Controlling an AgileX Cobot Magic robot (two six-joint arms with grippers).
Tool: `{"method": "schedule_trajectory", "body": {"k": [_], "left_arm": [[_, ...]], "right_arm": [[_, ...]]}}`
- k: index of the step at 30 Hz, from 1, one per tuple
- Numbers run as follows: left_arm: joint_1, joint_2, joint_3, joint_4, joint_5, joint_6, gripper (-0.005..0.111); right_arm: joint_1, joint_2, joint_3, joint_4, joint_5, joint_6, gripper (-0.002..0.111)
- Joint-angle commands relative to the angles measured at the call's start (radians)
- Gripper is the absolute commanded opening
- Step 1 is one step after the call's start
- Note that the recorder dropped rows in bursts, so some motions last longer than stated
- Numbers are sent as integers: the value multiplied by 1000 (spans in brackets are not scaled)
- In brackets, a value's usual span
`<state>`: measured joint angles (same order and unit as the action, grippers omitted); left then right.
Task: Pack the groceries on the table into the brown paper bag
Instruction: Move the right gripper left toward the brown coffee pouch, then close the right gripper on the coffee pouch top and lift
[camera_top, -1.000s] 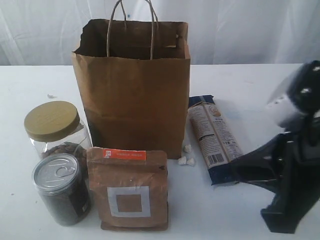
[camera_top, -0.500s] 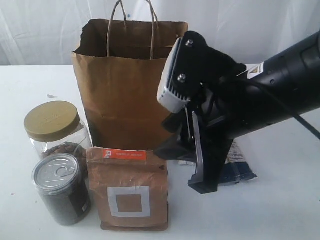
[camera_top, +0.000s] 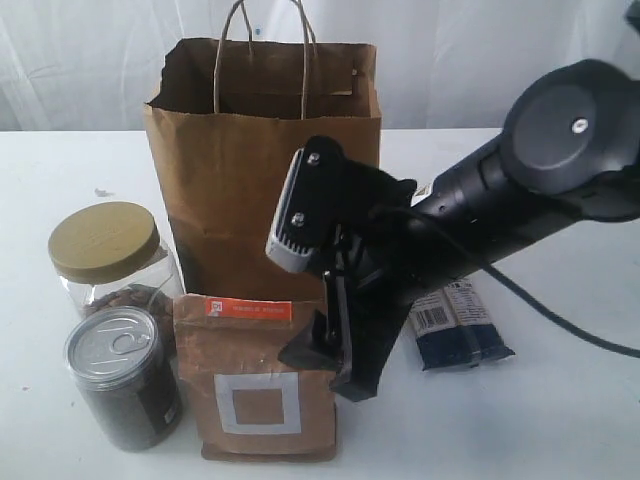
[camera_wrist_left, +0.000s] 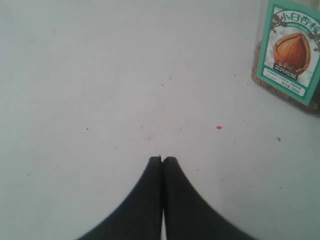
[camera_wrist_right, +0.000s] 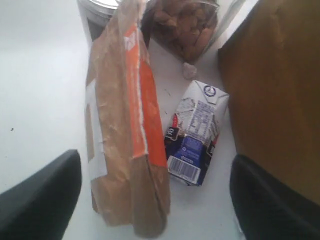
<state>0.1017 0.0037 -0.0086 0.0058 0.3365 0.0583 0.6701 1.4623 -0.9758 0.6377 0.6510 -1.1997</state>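
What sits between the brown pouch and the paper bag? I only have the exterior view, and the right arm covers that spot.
Observer: The right wrist view shows a small white-blue carton on the table, between the brown pouch and the brown paper bag.
Operator: Is that gripper open? From my view I can't tell.
Observer: Yes. The right gripper is open, with its fingers wide apart and nothing gripped.
Operator: And the left one? It isn't in my picture at all.
Observer: The left wrist view shows the left gripper shut, with nothing between its fingers.
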Motion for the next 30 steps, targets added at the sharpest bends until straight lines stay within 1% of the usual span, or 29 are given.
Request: {"method": "schedule_trajectory", "body": {"k": [1, 7, 24, 28, 30], "left_arm": [[-9, -4, 9, -6, 5, -7, 0], [-9, -4, 9, -6, 5, -7, 0], [-9, -4, 9, -6, 5, -7, 0], [-9, -4, 9, -6, 5, -7, 0], [-9, -4, 9, -6, 5, -7, 0]], "right_arm": [[54, 56, -1, 19, -31, -38, 75], [90, 135, -1, 19, -106, -36, 75], [90, 249, -1, 50, -70, -27, 75], [90, 263, -1, 52, -70, 6, 68], [90, 263, -1, 52, -70, 32, 62]]}}
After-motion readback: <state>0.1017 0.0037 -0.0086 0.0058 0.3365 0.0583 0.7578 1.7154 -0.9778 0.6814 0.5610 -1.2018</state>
